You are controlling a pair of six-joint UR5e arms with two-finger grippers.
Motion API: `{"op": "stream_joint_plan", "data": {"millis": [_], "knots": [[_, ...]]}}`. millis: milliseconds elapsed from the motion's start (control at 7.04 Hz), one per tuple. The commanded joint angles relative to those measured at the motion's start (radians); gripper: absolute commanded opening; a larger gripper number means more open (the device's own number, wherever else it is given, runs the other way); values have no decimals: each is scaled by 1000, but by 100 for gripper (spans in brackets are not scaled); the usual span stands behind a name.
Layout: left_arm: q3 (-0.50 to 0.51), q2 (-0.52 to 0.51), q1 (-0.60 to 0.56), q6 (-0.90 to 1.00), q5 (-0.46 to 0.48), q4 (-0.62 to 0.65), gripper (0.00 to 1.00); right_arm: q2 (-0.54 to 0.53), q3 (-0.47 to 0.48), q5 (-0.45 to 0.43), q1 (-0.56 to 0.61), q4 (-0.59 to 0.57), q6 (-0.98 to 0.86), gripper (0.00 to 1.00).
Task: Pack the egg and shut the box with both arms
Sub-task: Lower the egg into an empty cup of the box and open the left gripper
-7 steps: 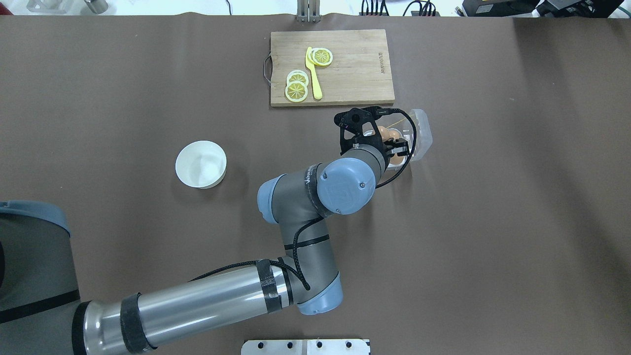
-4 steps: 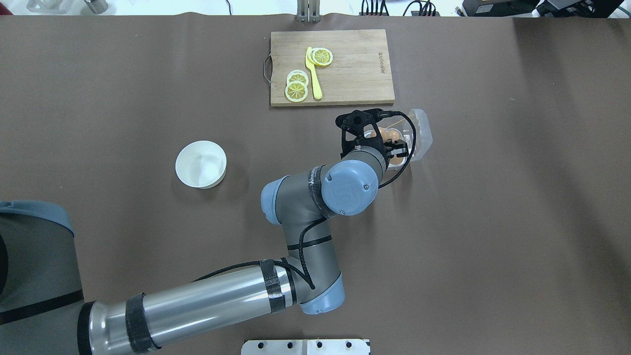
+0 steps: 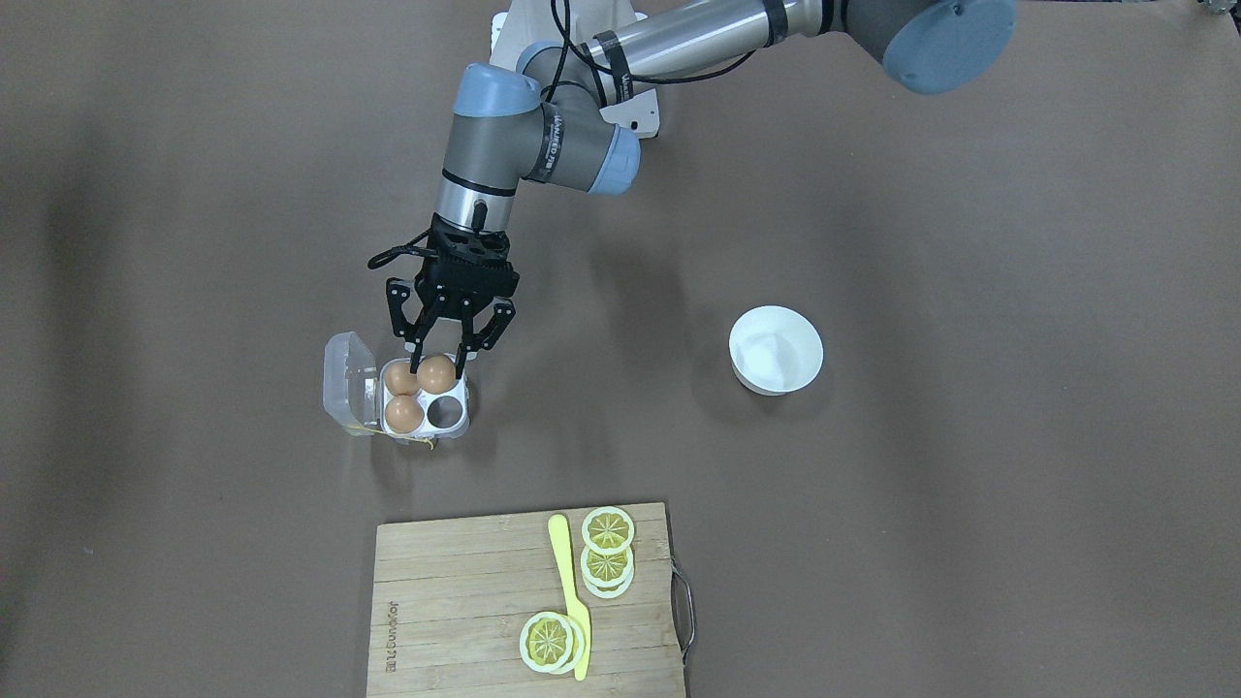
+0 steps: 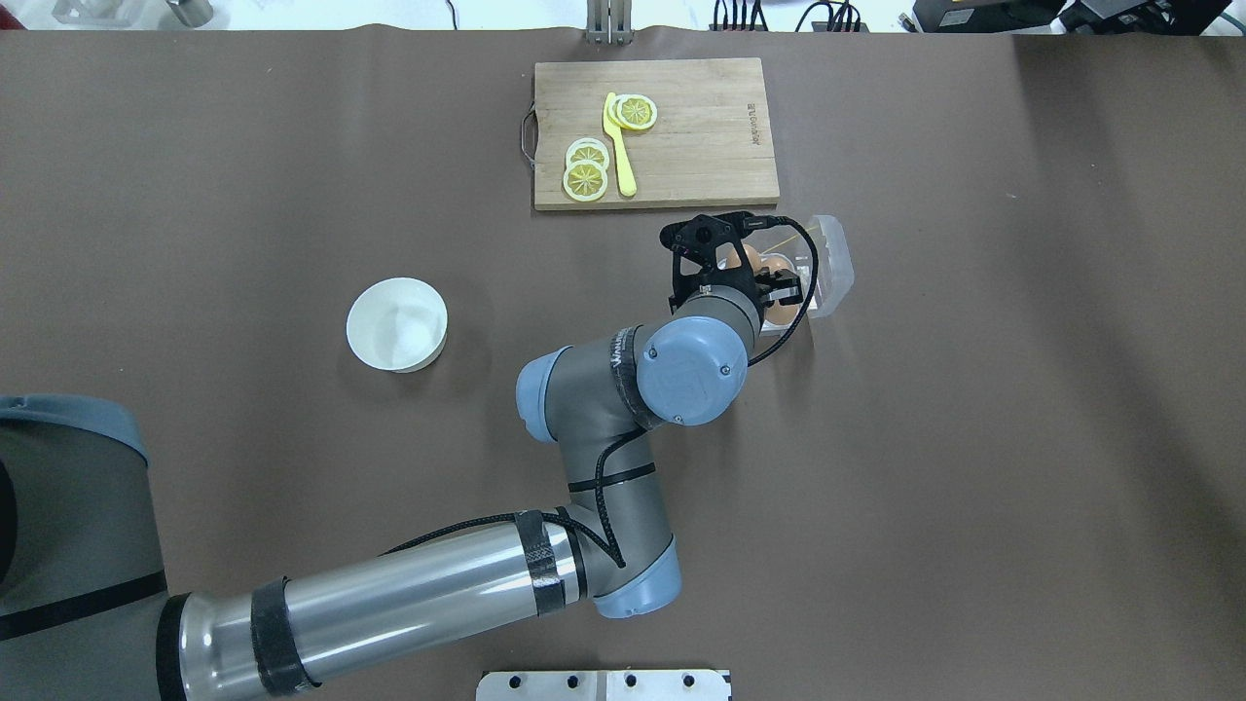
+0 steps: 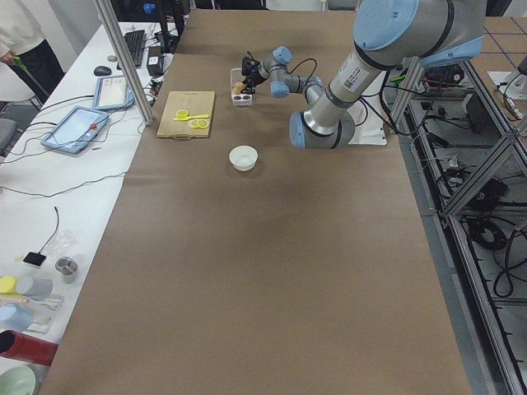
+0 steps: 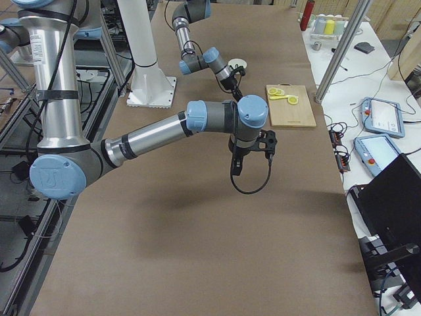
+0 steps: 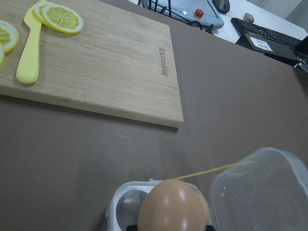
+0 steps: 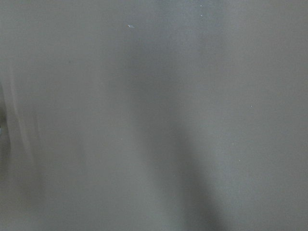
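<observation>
The clear box (image 3: 448, 427) stands open on the brown table, its lid (image 3: 349, 383) laid back to the side. Two rounder brown eggs (image 3: 401, 379) (image 3: 404, 414) sit in two cells and one cell (image 3: 446, 412) is empty. My left gripper (image 3: 436, 370) points down over the fourth cell, its fingers on both sides of the egg (image 3: 435, 373). In the left wrist view the egg (image 7: 173, 207) sits at the bottom edge above the box rim, with the yellow string (image 7: 207, 171) and lid (image 7: 260, 192) beside it. My right gripper (image 6: 265, 141) hangs over bare table; I cannot tell if it is open or shut.
A wooden cutting board (image 3: 465, 601) with lemon slices (image 3: 608, 530) and a yellow knife (image 3: 567, 591) lies on the operators' side of the box. A white bowl (image 3: 776, 349) stands apart on my left. The left arm's wrist (image 4: 691, 370) hides part of the box from overhead.
The left arm's wrist has shifted slightly to the right in the overhead view. The gripper has stayed over the box.
</observation>
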Motion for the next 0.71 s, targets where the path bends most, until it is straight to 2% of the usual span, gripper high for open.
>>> {"op": "stream_joint_plan", "data": {"millis": [0,142,284,426,568], "knots": [[17,-3,0,-2,21,-1,0,0,-2,0,0,0,0,100],[19,-4,0,-2,21,-1,8,0,-5,-1,0,0,0,100],[23,-6,0,-2,21,-1,29,2,-8,-1,-2,0,0,100],[23,-12,0,-2,21,-1,47,2,-9,0,-2,0,0,100],[25,-18,2,-2,21,-1,47,3,-9,0,-2,0,0,100]]}}
